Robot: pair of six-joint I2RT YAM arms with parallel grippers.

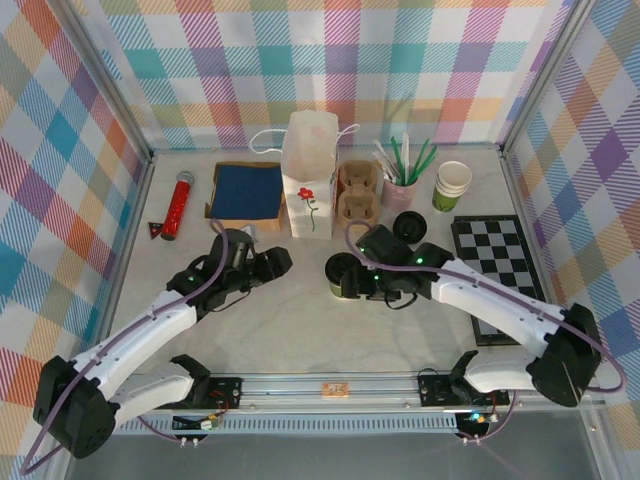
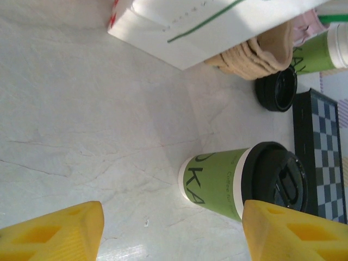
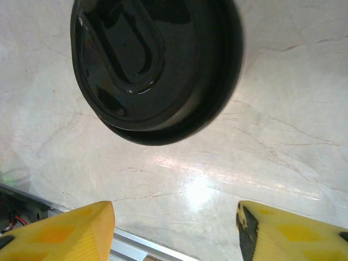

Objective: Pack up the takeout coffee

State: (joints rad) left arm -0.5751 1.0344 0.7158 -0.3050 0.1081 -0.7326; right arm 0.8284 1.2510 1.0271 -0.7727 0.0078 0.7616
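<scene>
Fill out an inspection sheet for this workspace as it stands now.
Surface: pale marbled tabletop, no spills seen.
Job's things: takeout coffee upright, lidded, on the table in front of the white paper bag; not yet packed.
Clutter: loose black lid, cup stack, cup carrier, pink cup of stirrers, checkerboard, blue cloth, red tube.
Grippers: left end effector open, empty; right end effector open, empty, close to the coffee.
Cables: purple cable runs along each arm.
Surroundings: plaid walls, metal frame rail at the near edge.
</scene>
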